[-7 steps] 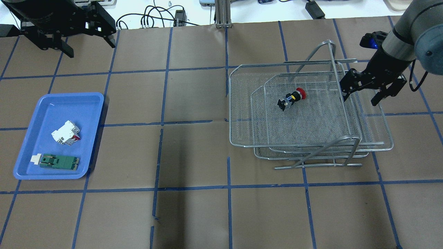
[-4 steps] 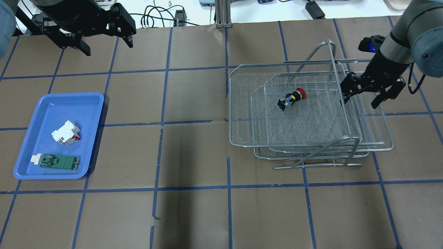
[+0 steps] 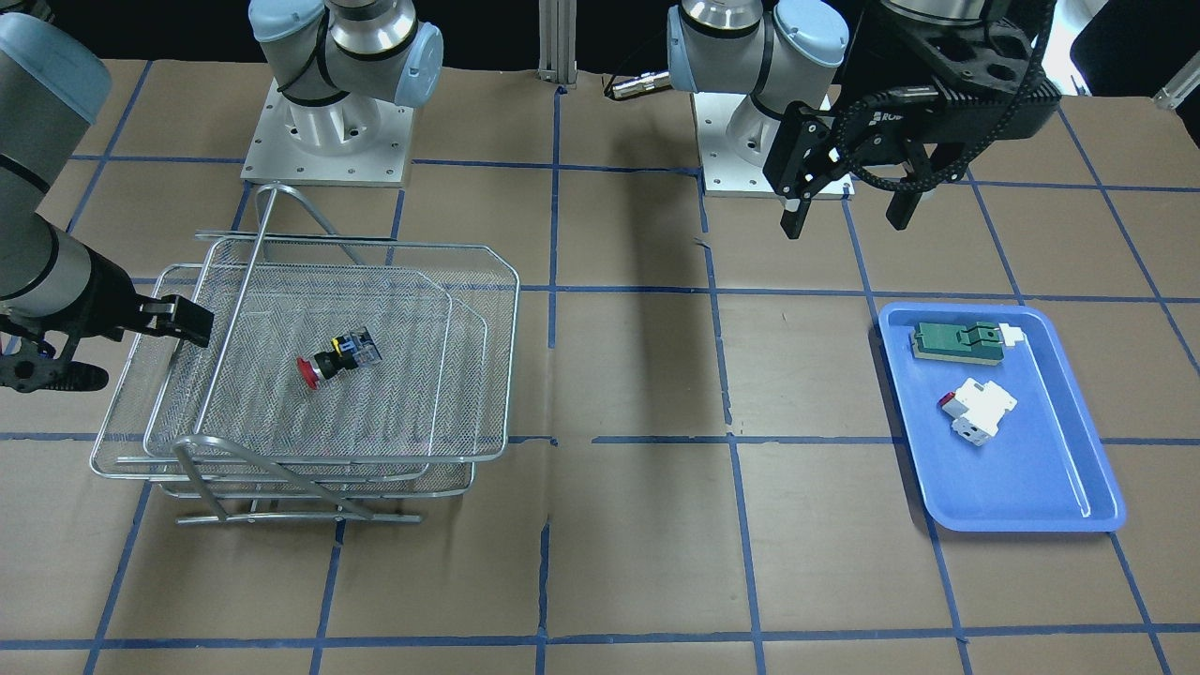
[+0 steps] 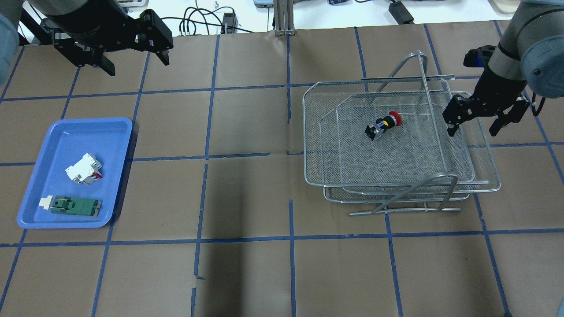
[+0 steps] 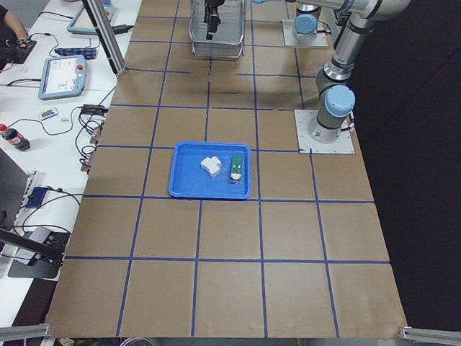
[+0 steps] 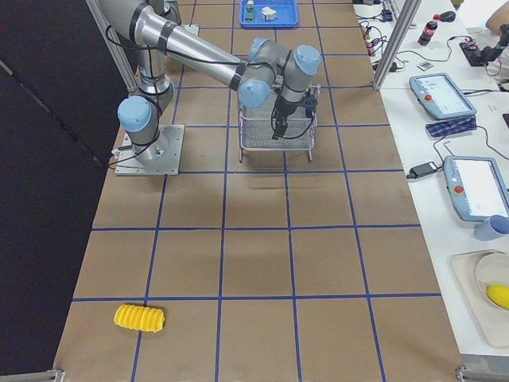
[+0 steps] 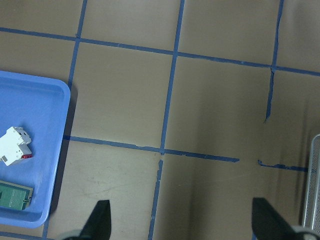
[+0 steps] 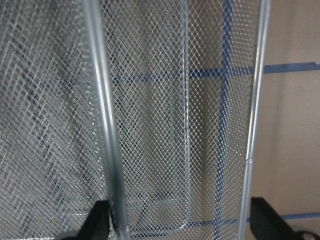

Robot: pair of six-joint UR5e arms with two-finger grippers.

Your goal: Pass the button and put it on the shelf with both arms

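The button (image 4: 382, 125), black with a red cap, lies on its side on the top tier of the wire-mesh shelf (image 4: 313, 132); it also shows in the front view (image 3: 337, 359). My right gripper (image 4: 471, 127) is open and empty at the shelf's right side, its fingers on either side of the trays' right rim. In the right wrist view its fingertips (image 8: 98, 220) stand next to a chrome tube over the mesh. My left gripper (image 4: 137, 65) is open and empty, high over the table's far left, away from the shelf. It also shows in the front view (image 3: 848, 225).
A blue plastic tray (image 4: 92, 132) at the left holds a white block with a red tab (image 4: 83, 168) and a green flat part (image 4: 75, 205). Cables lie past the table's far edge. A yellow ribbed object (image 6: 139, 317) lies far off in the right-side view.
The right gripper moved right, and the shelf's top tray with the button on it shifted right too. The left gripper moved right at first, then held about still.
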